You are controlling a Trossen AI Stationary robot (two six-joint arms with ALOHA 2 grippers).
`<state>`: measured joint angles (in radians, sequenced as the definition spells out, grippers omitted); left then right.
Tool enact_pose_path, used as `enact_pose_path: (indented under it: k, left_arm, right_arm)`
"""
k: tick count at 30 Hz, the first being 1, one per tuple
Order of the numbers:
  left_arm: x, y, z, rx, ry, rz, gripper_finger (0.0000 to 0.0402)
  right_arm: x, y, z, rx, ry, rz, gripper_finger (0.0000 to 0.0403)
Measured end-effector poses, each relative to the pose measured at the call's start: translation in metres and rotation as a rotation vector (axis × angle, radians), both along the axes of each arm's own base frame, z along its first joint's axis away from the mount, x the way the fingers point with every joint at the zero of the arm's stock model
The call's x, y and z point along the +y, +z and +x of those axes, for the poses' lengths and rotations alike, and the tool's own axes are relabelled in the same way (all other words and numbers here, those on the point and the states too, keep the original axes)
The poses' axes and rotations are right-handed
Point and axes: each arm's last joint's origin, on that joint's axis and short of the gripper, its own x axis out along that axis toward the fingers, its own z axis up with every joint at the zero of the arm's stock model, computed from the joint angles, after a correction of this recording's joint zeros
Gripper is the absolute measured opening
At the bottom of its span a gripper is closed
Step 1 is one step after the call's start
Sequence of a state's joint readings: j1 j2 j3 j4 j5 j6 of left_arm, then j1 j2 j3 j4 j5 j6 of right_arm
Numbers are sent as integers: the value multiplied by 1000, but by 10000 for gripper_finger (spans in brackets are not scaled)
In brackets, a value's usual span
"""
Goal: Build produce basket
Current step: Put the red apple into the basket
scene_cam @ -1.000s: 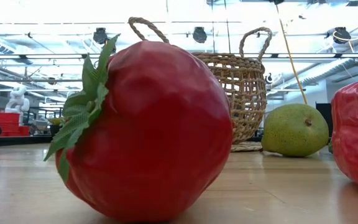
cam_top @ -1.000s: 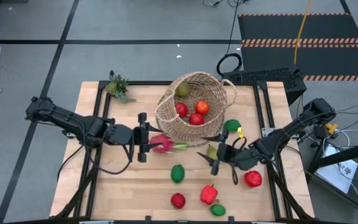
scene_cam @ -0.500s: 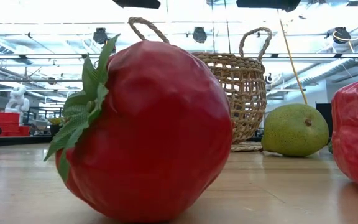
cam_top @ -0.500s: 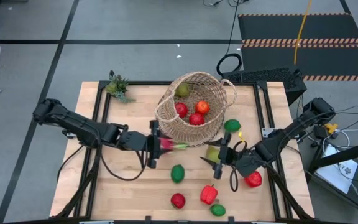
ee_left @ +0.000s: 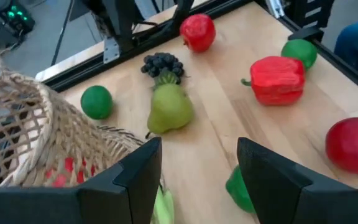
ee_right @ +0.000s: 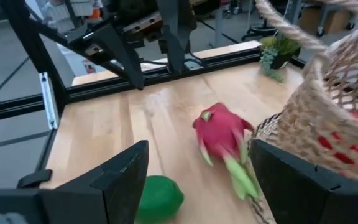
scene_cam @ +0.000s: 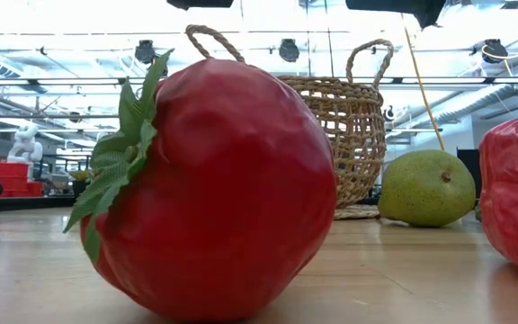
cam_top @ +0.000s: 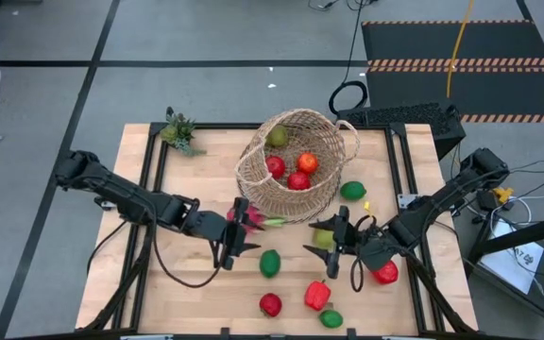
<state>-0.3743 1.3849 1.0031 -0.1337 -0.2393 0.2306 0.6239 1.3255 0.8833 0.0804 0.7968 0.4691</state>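
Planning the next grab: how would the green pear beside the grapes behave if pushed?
The pear lies on its side, so it would likely roll in a curve. It touches the grapes, so a push may shift both. Its smooth skin might slip.

Wooden table (cam_top: 178,283) carries upright basket (cam_top: 291,198), scattered produce (cam_top: 270,263), small green plant (cam_top: 179,130) at far corner.

Bright, even overhead light; glaring ceiling in low view; motion-blurred dragonfruit (ee_right: 221,138).
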Motion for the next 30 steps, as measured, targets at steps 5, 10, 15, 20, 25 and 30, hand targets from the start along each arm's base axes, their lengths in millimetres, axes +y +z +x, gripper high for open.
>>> enact_pose_path:
  k: [5, 10, 15, 20, 25, 30]
  left_arm:
    - [-13, -1, -6, 6, -64, 26, 209]
    - [-32, 2, -14, 15, -167, 2, 209]
    - [-55, 20, -19, 15, -209, -37, 209]
    - [-82, 22, -19, 21, -244, -24, 209]
    - [-109, 1, -20, 104, -265, -51, 209]
    - [-134, -29, -21, 158, -265, 7, 209]
  right_arm:
    - [7, -6, 9, -20, 36, 37, 274]
    - [17, -4, 22, -18, 66, 51, 274]
    - [34, -2, 38, 5, 135, 63, 274]
    - [46, 1, 50, 56, 164, 73, 274]
    - [53, -2, 54, 114, 180, 79, 274]
    - [57, -7, 50, 159, 187, 112, 274]
